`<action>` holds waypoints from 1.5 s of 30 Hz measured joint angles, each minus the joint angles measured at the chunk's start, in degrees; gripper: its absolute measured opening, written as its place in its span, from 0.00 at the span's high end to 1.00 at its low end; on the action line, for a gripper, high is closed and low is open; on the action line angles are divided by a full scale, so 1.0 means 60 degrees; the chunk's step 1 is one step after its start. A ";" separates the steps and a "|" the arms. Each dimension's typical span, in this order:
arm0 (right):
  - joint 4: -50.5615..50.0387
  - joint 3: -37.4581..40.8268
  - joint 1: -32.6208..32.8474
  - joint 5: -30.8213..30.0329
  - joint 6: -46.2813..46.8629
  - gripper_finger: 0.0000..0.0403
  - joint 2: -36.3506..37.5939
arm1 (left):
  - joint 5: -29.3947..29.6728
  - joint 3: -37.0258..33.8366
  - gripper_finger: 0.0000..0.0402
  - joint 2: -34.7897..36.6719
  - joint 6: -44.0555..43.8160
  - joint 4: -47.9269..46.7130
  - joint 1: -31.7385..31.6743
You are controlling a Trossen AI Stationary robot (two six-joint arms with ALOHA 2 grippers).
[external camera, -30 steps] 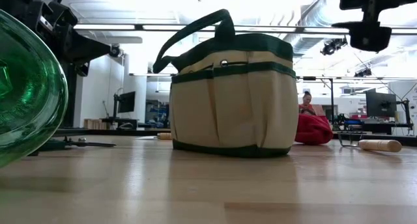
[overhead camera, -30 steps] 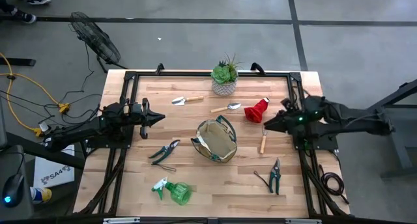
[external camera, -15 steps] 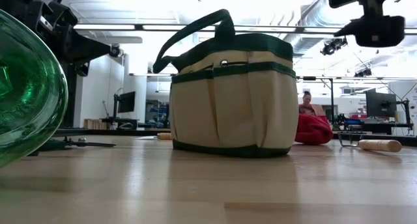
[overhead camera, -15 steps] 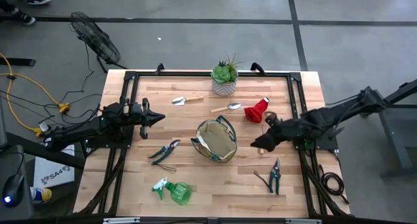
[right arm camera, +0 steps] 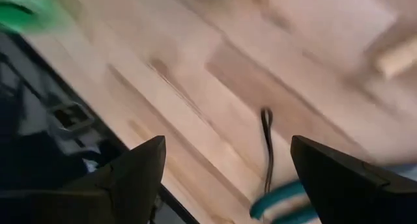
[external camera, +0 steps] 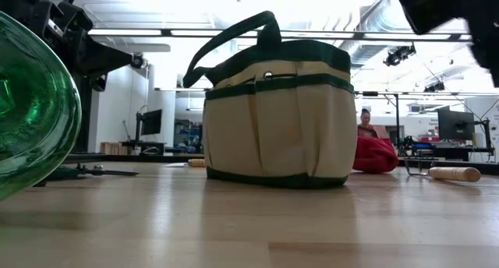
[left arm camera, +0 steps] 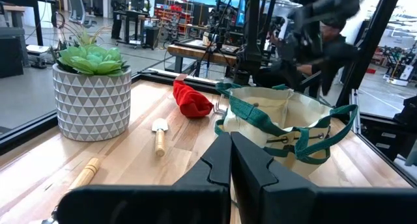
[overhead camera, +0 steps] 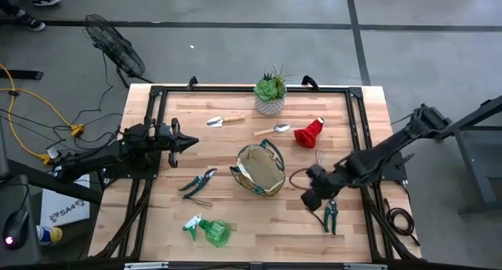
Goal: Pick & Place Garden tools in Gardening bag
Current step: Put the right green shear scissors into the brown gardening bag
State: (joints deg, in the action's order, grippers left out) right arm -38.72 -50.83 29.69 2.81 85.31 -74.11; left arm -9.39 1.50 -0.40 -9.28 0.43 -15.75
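Note:
The khaki gardening bag (overhead camera: 261, 169) stands upright at the table's middle, its mouth open. Around it lie a trowel (overhead camera: 225, 120), a second small trowel (overhead camera: 272, 129), a red cone (overhead camera: 309, 133), pruning shears (overhead camera: 199, 181), a green spray bottle (overhead camera: 210, 230) and a second pair of shears (overhead camera: 329, 213). My right gripper (overhead camera: 310, 198) hangs open, tipped downward, above the table between the bag and those second shears; their green handles (right arm camera: 280, 199) show between its fingers (right arm camera: 140, 175). My left gripper (overhead camera: 192, 142) waits shut and level at the left.
A succulent in a white patterned pot (overhead camera: 271, 97) stands at the far edge. A wooden-handled rake (external camera: 456, 174) lies right of the bag, under my right arm in the high view. The black frame rails (overhead camera: 149, 144) run along the table's sides.
My right gripper has swung out from the table's right edge toward the near edge and the bag, sinking markedly and tipping from near level to pointing steeply down. It has stayed open. No tool has moved.

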 joint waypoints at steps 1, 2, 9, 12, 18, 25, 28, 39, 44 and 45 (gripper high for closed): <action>0.0000 0.0000 0.0128 0.0114 0.0145 0.20 -0.0212 | 0.0000 -0.0004 1.00 0.0004 0.0001 -0.0003 0.0000; 0.0004 0.0000 0.0253 0.0202 0.0300 0.20 -0.0411 | 0.0000 0.0000 1.00 0.0000 -0.0003 0.0000 0.0004; 0.0258 0.0000 0.0778 0.0534 0.1089 0.20 -0.1593 | 0.0000 -0.0004 1.00 0.0003 0.0001 0.0000 0.0004; 0.0528 0.0000 0.0813 0.0568 0.1098 0.20 -0.1974 | -0.0001 -0.0001 1.00 0.0000 0.0000 0.0000 0.0001; 0.0285 -0.0256 0.1022 0.0780 0.0822 0.20 -0.2641 | -0.0002 -0.0002 1.00 0.0000 -0.0001 0.0000 0.0000; -0.1284 -0.1451 0.1053 0.0207 -0.0164 0.20 -0.3571 | 0.0000 -0.0004 1.00 0.0000 -0.0003 -0.0001 0.0002; -0.1535 -0.1753 0.0994 -0.0181 -0.0234 0.20 -0.3846 | 0.0000 -0.0004 1.00 0.0000 0.0001 -0.0004 0.0000; -0.1462 -0.1796 0.0846 -0.0004 0.0089 0.20 -0.4570 | 0.0000 -0.0002 1.00 0.0000 0.0001 -0.0001 0.0002; -0.1349 -0.1796 0.0775 -0.0412 0.0088 0.20 -0.4600 | 0.0000 0.0000 1.00 0.0004 0.0001 -0.0004 0.0004; -0.1361 -0.1796 0.0764 -0.0470 0.0083 0.20 -0.4600 | 0.0000 -0.0004 1.00 0.0000 0.0001 -0.0001 0.0003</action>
State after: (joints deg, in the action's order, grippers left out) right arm -46.89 -61.60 34.28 -0.01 85.81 -101.71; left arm -9.39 1.48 -0.40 -9.28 0.42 -15.73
